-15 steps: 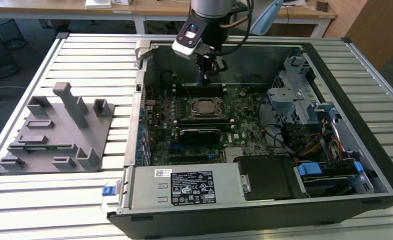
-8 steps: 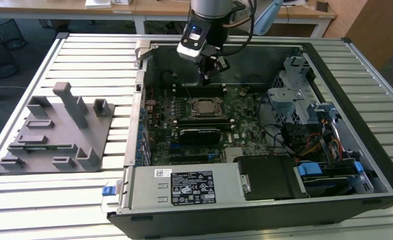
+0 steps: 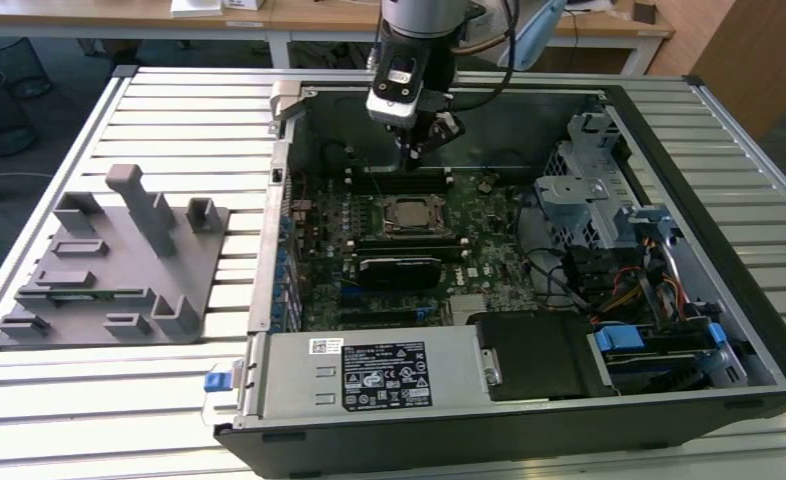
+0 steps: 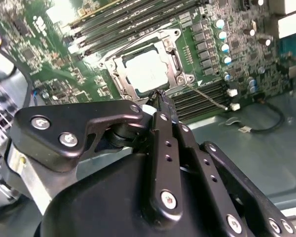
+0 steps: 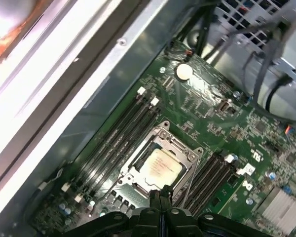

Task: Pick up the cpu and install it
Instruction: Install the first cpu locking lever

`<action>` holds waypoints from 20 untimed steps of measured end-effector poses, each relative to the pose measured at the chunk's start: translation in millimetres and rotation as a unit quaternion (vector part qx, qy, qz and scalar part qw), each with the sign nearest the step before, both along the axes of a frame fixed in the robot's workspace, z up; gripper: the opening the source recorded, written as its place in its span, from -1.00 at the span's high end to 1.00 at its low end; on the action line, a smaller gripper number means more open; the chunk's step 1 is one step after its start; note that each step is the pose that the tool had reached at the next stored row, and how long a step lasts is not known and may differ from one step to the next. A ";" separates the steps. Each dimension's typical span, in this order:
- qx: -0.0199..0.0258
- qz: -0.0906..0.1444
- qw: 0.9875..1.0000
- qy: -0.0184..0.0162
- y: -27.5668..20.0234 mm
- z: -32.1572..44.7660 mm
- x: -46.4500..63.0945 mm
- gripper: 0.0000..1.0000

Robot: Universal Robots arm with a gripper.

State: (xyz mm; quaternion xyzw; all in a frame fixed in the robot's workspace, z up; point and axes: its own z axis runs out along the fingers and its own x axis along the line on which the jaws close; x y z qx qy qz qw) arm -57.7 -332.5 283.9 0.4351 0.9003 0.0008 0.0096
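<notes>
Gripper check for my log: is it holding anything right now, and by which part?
Nothing is held. The gripper has its fingers together above the cpu, which sits in the socket.

One cpu (image 5: 160, 167) is counted, seated in one socket (image 5: 186, 160). One gripper (image 3: 415, 148) is seen. One open computer case (image 3: 713, 140), one grey fixture tray (image 3: 113, 270), one coin cell (image 5: 183, 71) and one slatted table (image 3: 180, 110) are counted.
</notes>
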 end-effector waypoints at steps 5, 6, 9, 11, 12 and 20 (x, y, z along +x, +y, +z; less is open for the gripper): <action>0.000 0.046 0.999 0.000 -0.1 -0.3 0.0 0.79; -0.001 0.055 0.998 0.000 -0.1 -0.4 0.0 0.79; -0.001 0.082 0.997 0.000 0.0 -0.8 0.0 0.79; -0.001 0.100 0.995 0.000 0.0 -1.1 0.0 0.79; -0.001 0.109 0.994 0.000 0.0 -1.2 0.0 0.79; -0.002 0.181 0.983 0.000 0.0 -2.6 0.0 0.79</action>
